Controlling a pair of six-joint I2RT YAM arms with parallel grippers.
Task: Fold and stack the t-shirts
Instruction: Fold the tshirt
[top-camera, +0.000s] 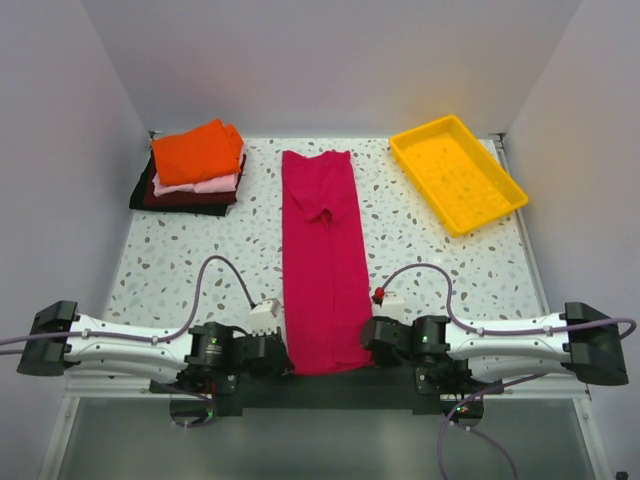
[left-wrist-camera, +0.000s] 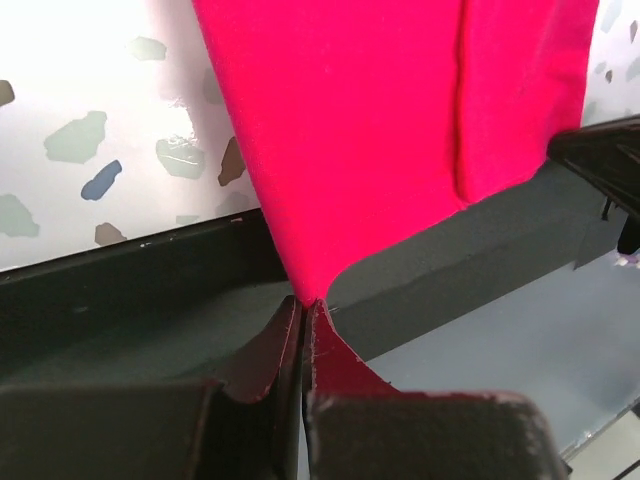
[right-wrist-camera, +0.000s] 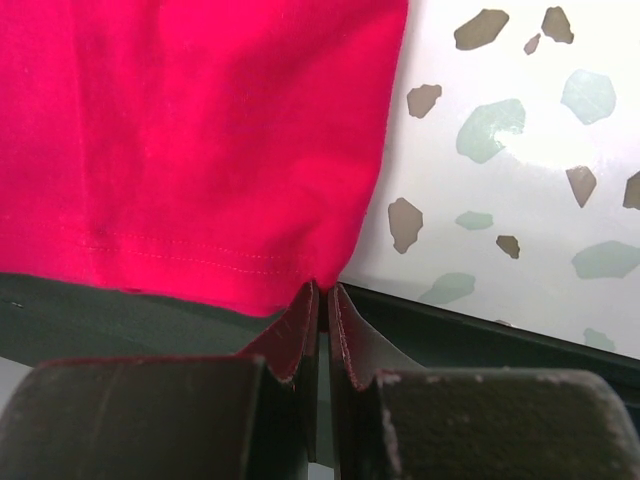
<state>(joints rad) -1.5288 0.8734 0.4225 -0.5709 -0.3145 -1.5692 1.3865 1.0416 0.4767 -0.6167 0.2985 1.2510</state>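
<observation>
The red shirt (top-camera: 322, 260) lies as a long narrow strip down the middle of the counter (top-camera: 420, 260). Its collar end is toward the top of the overhead frame and its hem hangs just over the counter's bottom edge. The left jaws are closed on the hem's left corner, with the cloth running straight into the pinch at the bottom centre of the left wrist view. The right jaws are closed on the hem's right corner, and the stitched hem line shows just above them in the right wrist view.

The step in hand looks like the crosswise fold, carrying the hem up the frame to meet the collar end. To do it well:

- Raise both corners together and to the same height, so the hem stays level and lightly taut between them.
- Lift only enough for the cloth to clear itself, since a high lift could let the lengthwise folds fall open.
- Carry the hem straight up the frame, not sideways, so the long edges land on top of each other.
- Set the hem down square on the collar end before letting go, and release both corners at once.

The stack of folded shirts (top-camera: 195, 170), orange on top, waits at the upper left. The yellow tray (top-camera: 457, 172) sits at the upper right, well apart from the shirt.
</observation>
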